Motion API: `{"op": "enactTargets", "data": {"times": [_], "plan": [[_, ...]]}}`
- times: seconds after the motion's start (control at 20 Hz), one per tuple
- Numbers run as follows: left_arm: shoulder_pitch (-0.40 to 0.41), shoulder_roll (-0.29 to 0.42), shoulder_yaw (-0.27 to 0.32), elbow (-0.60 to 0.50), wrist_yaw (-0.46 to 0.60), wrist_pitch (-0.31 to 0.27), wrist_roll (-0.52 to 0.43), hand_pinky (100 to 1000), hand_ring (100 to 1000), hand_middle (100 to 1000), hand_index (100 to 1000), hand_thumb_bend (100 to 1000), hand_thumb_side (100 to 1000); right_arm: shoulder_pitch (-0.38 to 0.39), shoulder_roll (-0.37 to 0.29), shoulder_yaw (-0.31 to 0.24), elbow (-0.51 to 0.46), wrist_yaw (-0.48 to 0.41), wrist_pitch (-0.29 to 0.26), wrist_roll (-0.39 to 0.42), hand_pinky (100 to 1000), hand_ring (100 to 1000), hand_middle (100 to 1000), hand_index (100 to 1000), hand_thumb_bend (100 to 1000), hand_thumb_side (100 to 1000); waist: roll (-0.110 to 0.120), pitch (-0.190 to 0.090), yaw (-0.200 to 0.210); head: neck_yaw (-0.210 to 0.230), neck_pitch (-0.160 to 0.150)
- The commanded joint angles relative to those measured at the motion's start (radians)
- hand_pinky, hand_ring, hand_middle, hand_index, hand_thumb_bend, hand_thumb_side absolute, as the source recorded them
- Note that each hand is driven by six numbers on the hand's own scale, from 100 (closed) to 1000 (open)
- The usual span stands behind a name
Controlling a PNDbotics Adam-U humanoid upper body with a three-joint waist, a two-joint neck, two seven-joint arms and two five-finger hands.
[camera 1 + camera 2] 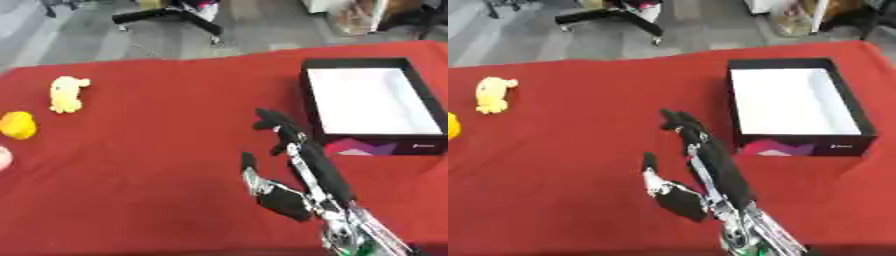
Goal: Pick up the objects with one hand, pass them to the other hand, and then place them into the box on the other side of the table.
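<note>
My right hand (302, 172) reaches up from the bottom right over the red tablecloth, fingers straight, thumb spread to the left, holding nothing. Its fingertips lie just left of the black box (311, 100), which has a white inside and no objects in it. A pale yellow soft toy (66, 93) lies at the far left of the table. Below it sits a round orange-yellow object (17, 125). A pinkish object (4, 158) shows only partly at the left edge. My left hand is out of sight.
The red cloth (157, 165) covers the whole table, whose far edge runs across the top. Beyond it are a grey floor and the base of an office chair (171, 15).
</note>
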Motion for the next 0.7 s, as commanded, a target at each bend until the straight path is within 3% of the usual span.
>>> {"op": "enactTargets", "data": {"times": [0.05,0.4,0.7], "plan": [[-0.012,0.019,0.011,-0.015,0.005,0.0,-0.009,772,626,640,805,100,254,-0.003,0.007,-0.001,-0.021,-0.001,0.002,-0.01,569,1000,785,1000,100,623,-0.007,-0.003,0.003,-0.015,-0.003],[-0.014,0.018,0.014,-0.015,0.011,0.003,-0.025,769,624,637,802,100,301,0.009,0.024,0.002,-0.021,-0.005,0.008,-0.022,567,1000,785,1000,100,635,-0.038,0.006,0.014,-0.034,-0.003],[-0.011,0.019,0.018,-0.015,0.013,0.007,-0.033,768,623,637,802,100,312,0.016,0.028,0.003,-0.021,-0.003,0.013,-0.023,568,1000,786,1000,100,636,-0.047,0.005,0.021,-0.031,-0.003]]}}
